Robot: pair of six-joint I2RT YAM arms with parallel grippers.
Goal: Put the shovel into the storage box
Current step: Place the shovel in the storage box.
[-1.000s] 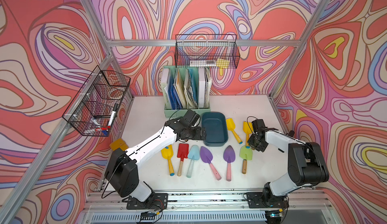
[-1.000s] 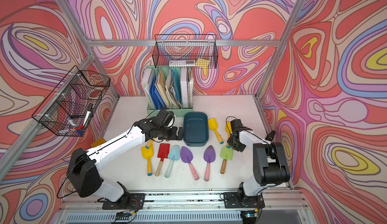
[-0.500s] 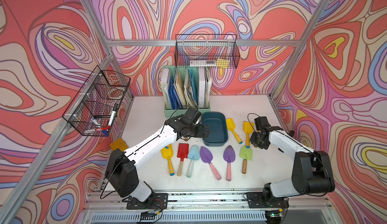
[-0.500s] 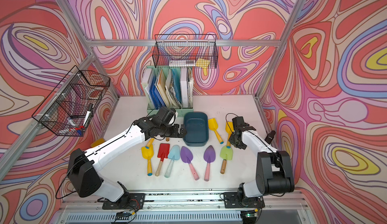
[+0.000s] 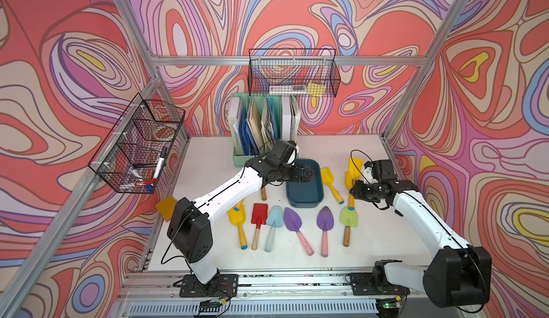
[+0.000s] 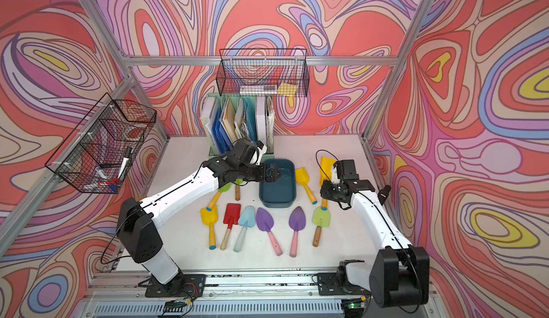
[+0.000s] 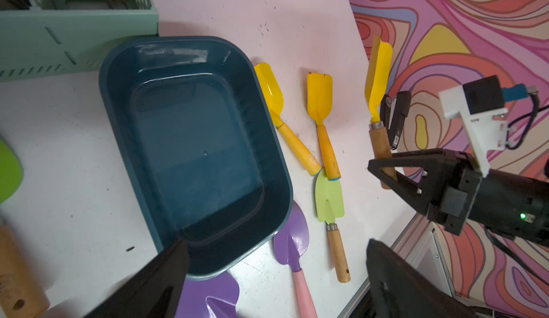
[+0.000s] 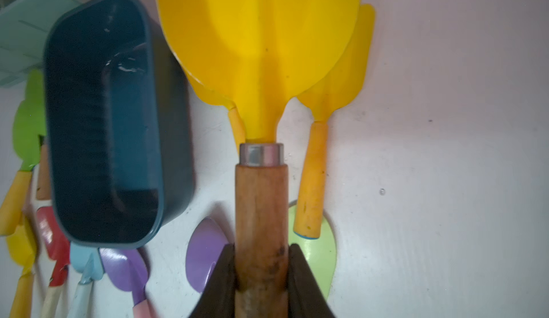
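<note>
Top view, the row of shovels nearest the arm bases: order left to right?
yellow shovel → red shovel → pale blue trowel → purple trowel → second purple trowel → lime green shovel

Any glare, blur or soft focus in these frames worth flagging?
Both top views: evenly lit, sharp. Left wrist view: white glare streaks on the inner wall of the dark teal plastic storage box. Right wrist view: yellow-bladed, wooden-handled shovel close to the lens, blade slightly soft.
</note>
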